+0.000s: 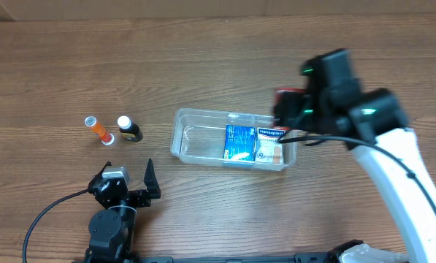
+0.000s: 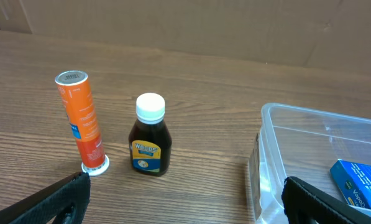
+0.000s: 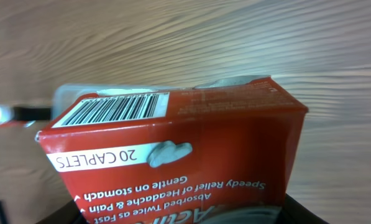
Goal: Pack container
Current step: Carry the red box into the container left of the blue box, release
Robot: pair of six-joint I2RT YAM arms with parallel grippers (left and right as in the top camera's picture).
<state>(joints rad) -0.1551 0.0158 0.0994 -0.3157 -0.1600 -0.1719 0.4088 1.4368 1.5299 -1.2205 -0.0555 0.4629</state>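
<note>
Wooden table (image 1: 203, 44), clear container (image 1: 196, 142), red box (image 3: 173, 155)

Red box (image 3: 173, 155) reading "20 CAPLETS" and "Gentle on stomach", brown bottle (image 2: 150, 146) labelled "WOODS"

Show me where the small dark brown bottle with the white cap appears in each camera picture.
Overhead: dark brown bottle at left, just right of the orange plastic tube.
Left wrist: bottle left of centre, upright, again right of the tube.
Right wrist: not in it; a red cardboard box fills the view.
Shared landmark: the orange tube.
</note>
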